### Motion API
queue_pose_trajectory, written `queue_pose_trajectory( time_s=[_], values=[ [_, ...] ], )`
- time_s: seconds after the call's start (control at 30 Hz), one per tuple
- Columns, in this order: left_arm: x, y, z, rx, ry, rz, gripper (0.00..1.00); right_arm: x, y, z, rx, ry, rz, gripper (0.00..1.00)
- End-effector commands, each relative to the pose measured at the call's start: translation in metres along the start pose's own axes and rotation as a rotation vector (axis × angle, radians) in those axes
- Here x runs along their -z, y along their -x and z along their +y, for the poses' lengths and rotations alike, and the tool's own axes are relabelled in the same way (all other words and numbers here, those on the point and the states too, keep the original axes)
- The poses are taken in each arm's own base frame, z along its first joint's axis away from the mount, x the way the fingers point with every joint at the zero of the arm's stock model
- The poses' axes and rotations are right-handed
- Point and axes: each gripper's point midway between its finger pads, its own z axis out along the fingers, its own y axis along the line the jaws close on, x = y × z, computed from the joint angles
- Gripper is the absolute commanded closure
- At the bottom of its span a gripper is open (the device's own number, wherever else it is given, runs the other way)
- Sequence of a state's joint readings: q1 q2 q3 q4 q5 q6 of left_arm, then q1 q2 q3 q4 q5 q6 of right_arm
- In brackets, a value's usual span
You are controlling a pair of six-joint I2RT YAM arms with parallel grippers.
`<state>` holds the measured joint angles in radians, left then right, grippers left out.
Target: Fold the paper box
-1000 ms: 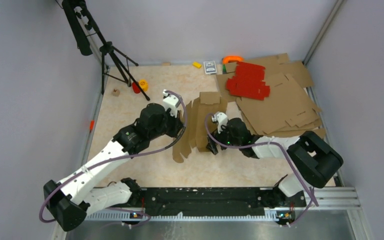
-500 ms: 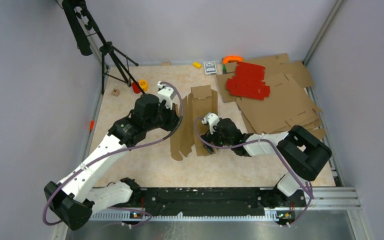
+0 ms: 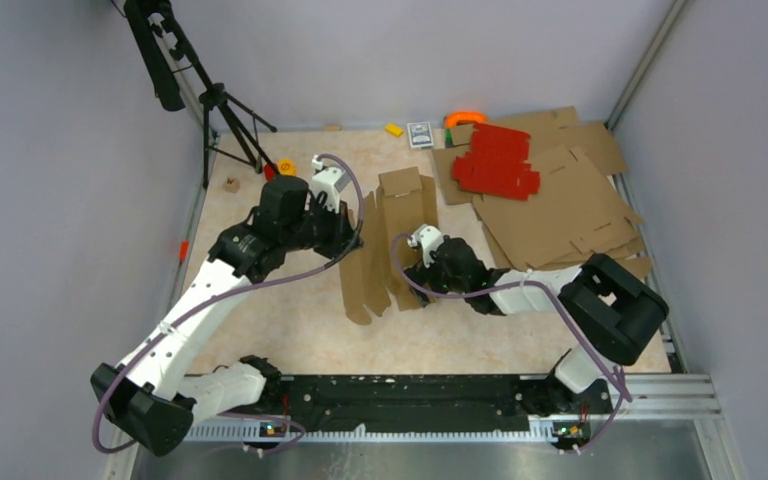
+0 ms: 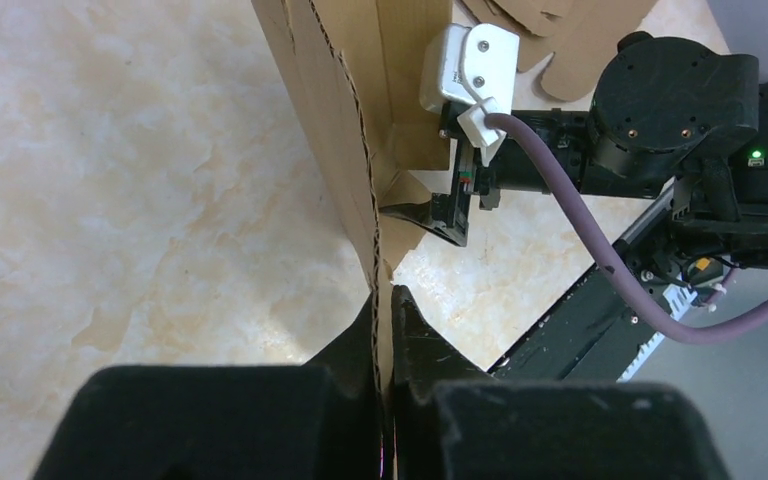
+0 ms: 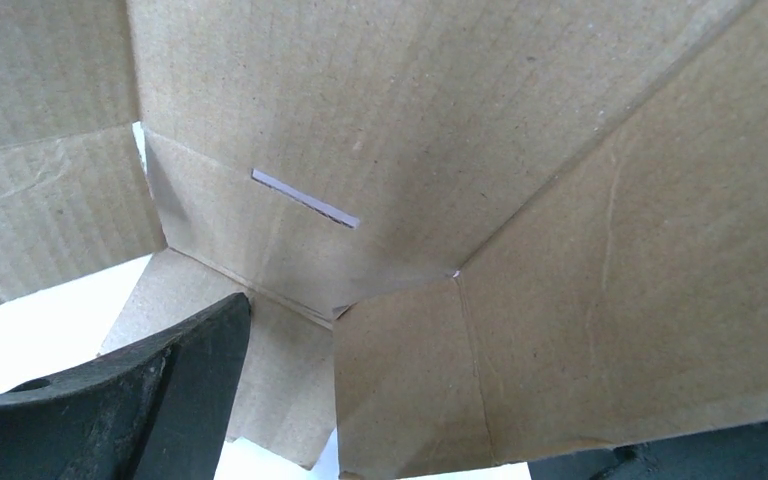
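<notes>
Between the left gripper [image 4: 387, 312] fingers, the paper box [image 4: 340, 120] edge disappears

Paper box [image 3: 390, 245]: plain brown corrugated, partly folded, left panel raised.

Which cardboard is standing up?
The paper box in the middle: its side panels stand up. The red sheets and big brown sheets lie flat.

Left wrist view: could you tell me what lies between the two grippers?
The left wrist view shows only the paper box's upright panel: the left gripper pinches its edge, the right gripper sits beyond.
</notes>
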<state>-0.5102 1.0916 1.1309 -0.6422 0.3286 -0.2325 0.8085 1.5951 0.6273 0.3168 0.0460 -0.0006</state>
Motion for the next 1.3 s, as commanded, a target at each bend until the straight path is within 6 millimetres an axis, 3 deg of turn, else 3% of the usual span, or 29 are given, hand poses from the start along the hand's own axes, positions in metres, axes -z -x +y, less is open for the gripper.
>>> queue_pose_trajectory(
  time_s=[0.0,0.23,0.53,0.83,0.97,1.17,1.27],
  values=[
    [-0.01,-0.001,-0.008,-0.046,-0.08,-0.015,1.0,0.012,0.003,0.004,-0.041,0.048,-0.033,0.09],
    [-0.031,-0.014,-0.007,-0.065,-0.069,-0.098,1.0,0.013,0.003,0.005,-0.079,0.086,-0.039,0.12],
    [-0.033,-0.015,-0.018,-0.116,-0.071,-0.164,1.0,0.011,-0.001,0.008,-0.085,0.1,-0.022,0.2],
    [-0.047,-0.035,-0.041,-0.182,-0.078,-0.175,1.0,0.02,-0.002,0.014,-0.109,0.095,-0.037,0.31],
    [-0.05,-0.046,-0.04,-0.212,-0.062,-0.185,1.0,0.021,-0.003,0.013,-0.14,0.082,-0.04,0.33],
    [-0.049,-0.058,-0.034,-0.256,-0.047,-0.176,1.0,0.024,0.009,0.012,-0.222,0.062,-0.077,0.24],
    [-0.049,-0.064,-0.035,-0.265,-0.06,-0.167,1.0,0.022,0.017,0.007,-0.272,0.024,-0.085,0.31]
  ],
)
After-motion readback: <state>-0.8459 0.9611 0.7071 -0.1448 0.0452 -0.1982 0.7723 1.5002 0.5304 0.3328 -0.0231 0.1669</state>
